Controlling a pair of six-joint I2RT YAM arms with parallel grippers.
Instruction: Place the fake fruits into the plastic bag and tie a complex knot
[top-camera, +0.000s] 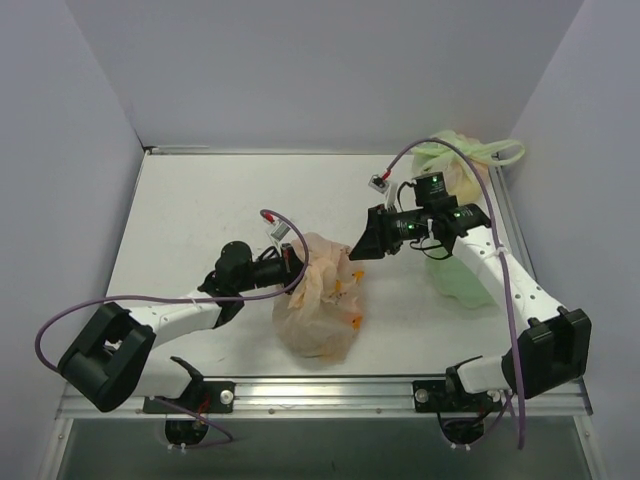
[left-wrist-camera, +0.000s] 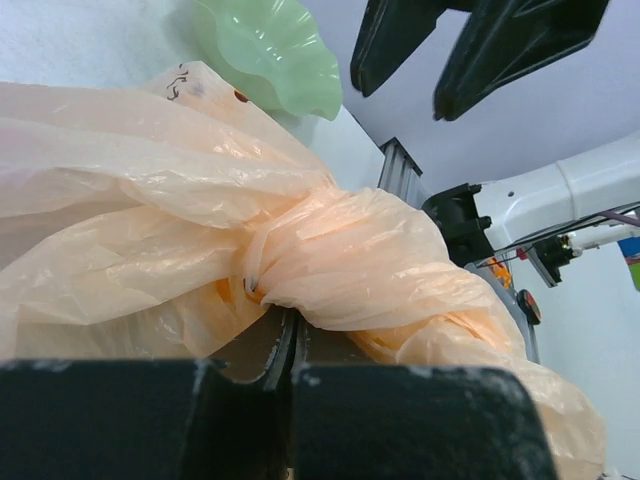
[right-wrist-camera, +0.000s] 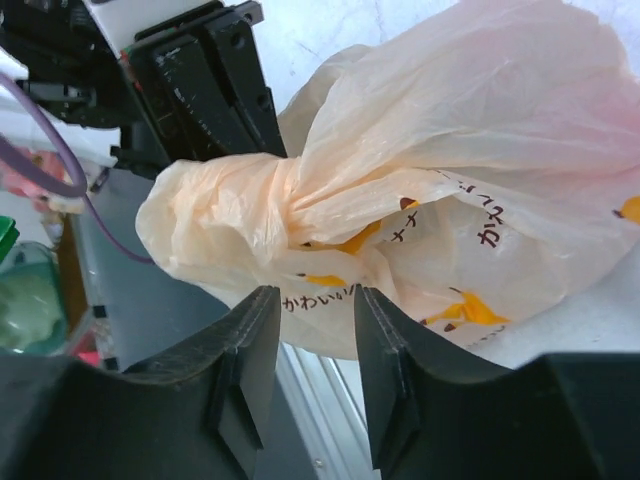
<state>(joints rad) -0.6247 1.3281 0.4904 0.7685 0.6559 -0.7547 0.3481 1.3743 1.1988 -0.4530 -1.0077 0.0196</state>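
The peach plastic bag (top-camera: 322, 300) with yellow banana prints lies bulging near the table's front middle. Its film is gathered into a twisted bunch, the knot (left-wrist-camera: 340, 255), also seen in the right wrist view (right-wrist-camera: 265, 205). My left gripper (top-camera: 292, 262) is shut on the bag film at the bag's left top; in the left wrist view (left-wrist-camera: 287, 330) film comes out of the closed fingers. My right gripper (top-camera: 358, 245) is open, just right of and above the bag top; its fingers (right-wrist-camera: 250, 350) straddle air in front of the bag (right-wrist-camera: 480, 200). The fake fruits are hidden.
A pale bag (top-camera: 455, 165) with green handles sits at the back right. A light green wavy bowl (top-camera: 462, 280) lies under the right arm. It also shows in the left wrist view. The table's front rail (top-camera: 320, 395) is close to the bag.
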